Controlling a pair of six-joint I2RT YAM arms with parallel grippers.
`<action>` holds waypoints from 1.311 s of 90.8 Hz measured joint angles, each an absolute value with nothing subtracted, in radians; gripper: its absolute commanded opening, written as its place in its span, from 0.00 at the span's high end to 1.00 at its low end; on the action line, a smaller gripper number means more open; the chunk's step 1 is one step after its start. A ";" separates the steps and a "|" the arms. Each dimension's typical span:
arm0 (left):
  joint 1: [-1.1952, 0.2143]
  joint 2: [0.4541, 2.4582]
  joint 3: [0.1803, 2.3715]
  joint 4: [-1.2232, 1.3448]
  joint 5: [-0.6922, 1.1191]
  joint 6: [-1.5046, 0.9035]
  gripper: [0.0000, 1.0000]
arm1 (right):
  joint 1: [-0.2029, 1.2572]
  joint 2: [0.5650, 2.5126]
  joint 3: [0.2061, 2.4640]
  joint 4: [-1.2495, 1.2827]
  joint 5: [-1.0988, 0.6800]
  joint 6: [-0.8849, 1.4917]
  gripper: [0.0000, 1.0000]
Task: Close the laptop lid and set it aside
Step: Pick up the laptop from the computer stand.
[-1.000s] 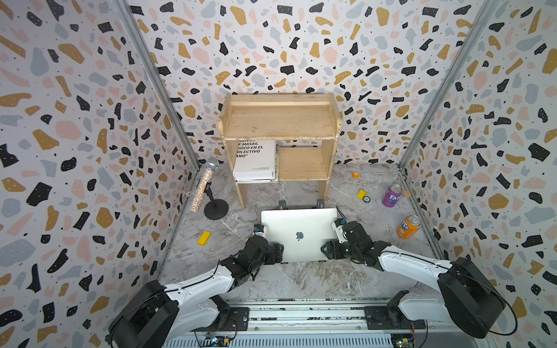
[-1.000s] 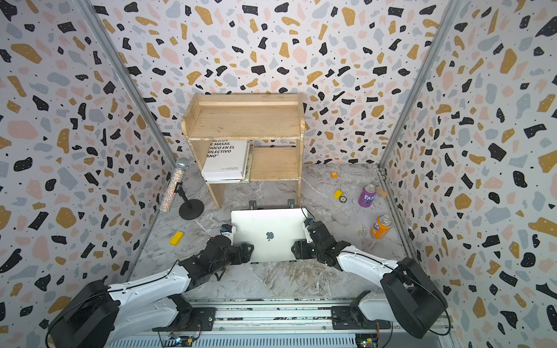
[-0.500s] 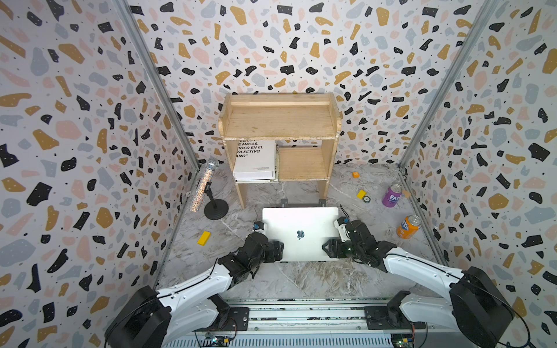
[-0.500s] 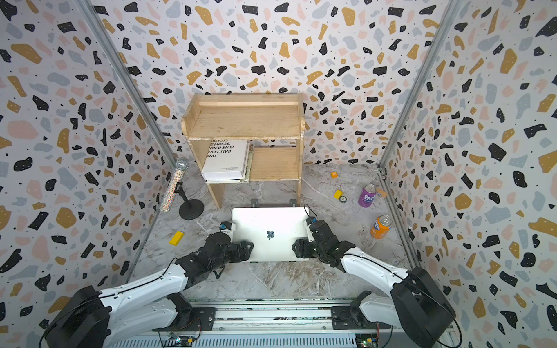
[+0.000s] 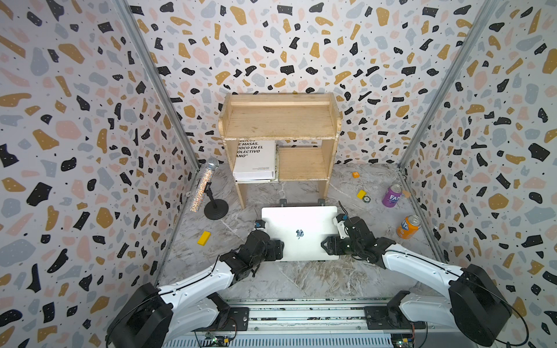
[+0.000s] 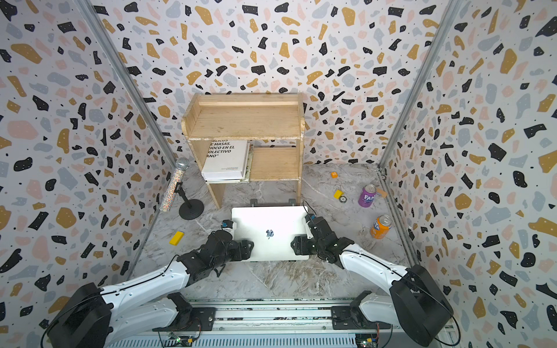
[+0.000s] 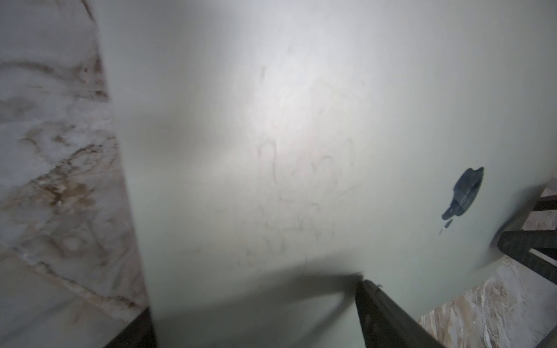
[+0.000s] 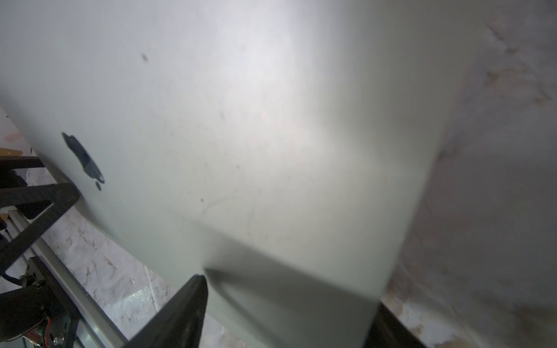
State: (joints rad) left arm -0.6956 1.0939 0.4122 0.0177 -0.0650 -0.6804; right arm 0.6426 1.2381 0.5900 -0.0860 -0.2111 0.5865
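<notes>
marble tabletop point(image 5: 301, 280): you are looking at the barest patch here, nearest the arm bases. I judge it the safest spot to be aiming for.
left gripper point(image 5: 278, 250): its jaws are gripping the laptop's left edge. In the left wrist view one finger point(image 7: 388, 316) is reaching over the lid, and a dark shape at the laptop's edge is probably the other.
right gripper point(image 5: 327, 245): it is gripping the laptop's right edge too, with one finger point(image 8: 180, 313) lying over the lid at the opposite side.
laptop point(image 5: 289, 244): it is lying level mid-table between the two grippers, just in front of the shelf.
laptop lid point(image 6: 268, 220): it is facing up, logo showing, down on the base. The closing looks done, so you are working on the setting aside.
black stand point(image 8: 39, 195): its struts are showing beneath the laptop, so you are taking it off a perch. Be holding both sides and moving them level and together, or it may be tipping.
yellow block point(image 5: 204, 238), microphone point(image 5: 205, 180): they are crowding the left.
orange can point(image 5: 408, 227), purple can point(image 5: 391, 195): they are standing to the right, in the way of a sweep there.
wooden shelf point(image 5: 280, 120): it is standing just behind, so avoid pushing away from you.
</notes>
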 measured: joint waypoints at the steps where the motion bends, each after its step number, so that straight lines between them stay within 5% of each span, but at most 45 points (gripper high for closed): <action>1: -0.696 1.098 0.413 0.019 -0.065 -0.680 0.12 | 0.643 1.240 0.591 -0.086 -0.210 0.586 0.25; 40: -0.696 1.134 0.439 0.022 -0.073 -0.665 0.12 | 0.640 1.278 0.611 -0.090 -0.191 0.578 0.27; 119: -0.696 0.894 0.457 -0.142 -0.078 -0.676 0.19 | 0.646 1.090 0.612 -0.174 -0.251 0.630 0.39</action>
